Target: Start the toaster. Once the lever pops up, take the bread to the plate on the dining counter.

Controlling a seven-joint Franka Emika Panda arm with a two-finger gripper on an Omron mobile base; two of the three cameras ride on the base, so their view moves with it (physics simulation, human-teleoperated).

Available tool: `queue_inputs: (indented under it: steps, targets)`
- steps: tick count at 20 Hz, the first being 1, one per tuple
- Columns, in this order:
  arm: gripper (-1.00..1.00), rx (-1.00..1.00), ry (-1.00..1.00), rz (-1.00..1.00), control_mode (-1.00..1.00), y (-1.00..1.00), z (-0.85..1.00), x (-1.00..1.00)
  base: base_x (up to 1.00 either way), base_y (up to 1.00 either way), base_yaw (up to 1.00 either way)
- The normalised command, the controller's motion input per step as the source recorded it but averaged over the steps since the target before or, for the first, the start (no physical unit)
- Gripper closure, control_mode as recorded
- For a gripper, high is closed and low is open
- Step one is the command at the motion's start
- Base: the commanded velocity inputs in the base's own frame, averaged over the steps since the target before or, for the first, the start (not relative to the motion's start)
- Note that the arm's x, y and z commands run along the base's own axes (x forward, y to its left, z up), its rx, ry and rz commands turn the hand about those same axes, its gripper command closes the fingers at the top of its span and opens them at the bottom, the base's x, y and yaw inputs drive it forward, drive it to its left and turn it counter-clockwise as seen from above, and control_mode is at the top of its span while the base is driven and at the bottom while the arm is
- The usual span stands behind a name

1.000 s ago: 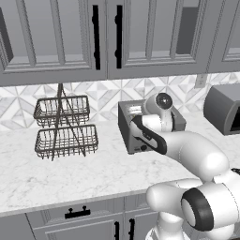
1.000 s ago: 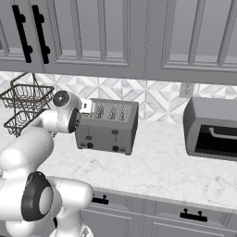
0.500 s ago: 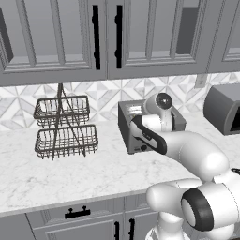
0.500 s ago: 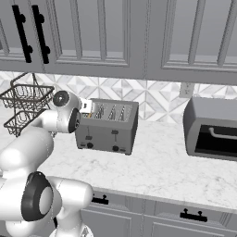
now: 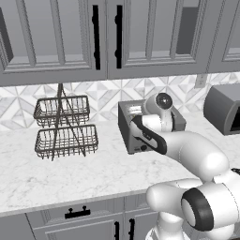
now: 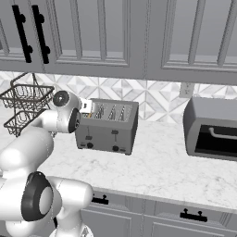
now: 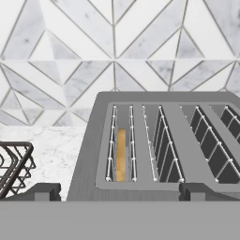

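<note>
The grey toaster [image 5: 129, 130] [image 6: 109, 131] [image 7: 87, 172] stands on the marble worktop against the tiled wall. The bread [image 7: 121, 155] shows as a golden-tan strip sunk in the toaster's leftmost slot. My gripper [image 7: 117, 192] [image 6: 90, 107] hovers just above the toaster's left end and looks along its top. It is open, with one fingertip [image 7: 42, 190] at each side and nothing between them. In the left base view my arm covers much of the toaster. The plate and the dining counter are out of view.
A two-tier wire basket rack [image 5: 65, 126] [image 6: 22, 107] [image 7: 11, 164] stands left of the toaster. A darker rounded-top appliance [image 5: 227, 108] [image 6: 214, 127] sits to the right. Grey wall cabinets [image 5: 108, 37] hang overhead. Bare marble worktop [image 6: 157, 166] lies in front.
</note>
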Motion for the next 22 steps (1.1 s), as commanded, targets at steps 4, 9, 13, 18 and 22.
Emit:
queue_inputs:
  steps: [4, 9, 13, 18, 22]
  targets:
    - [-1.0, 0.0, 0.0, 0.0, -1.0, 0.0, 0.0, 0.0, 0.0, 0.0, 0.0]
    - [-1.0, 0.0, 0.0, 0.0, -1.0, 0.0, 0.0, 0.0, 0.0, 0.0, 0.0]
    - [-1.0, 0.0, 0.0, 0.0, -1.0, 0.0, 0.0, 0.0, 0.0, 0.0, 0.0]
    - [-1.0, 0.0, 0.0, 0.0, -1.0, 0.0, 0.0, 0.0, 0.0, 0.0, 0.0]
    - [-1.0, 0.0, 0.0, 0.0, -1.0, 0.0, 0.0, 0.0, 0.0, 0.0, 0.0]
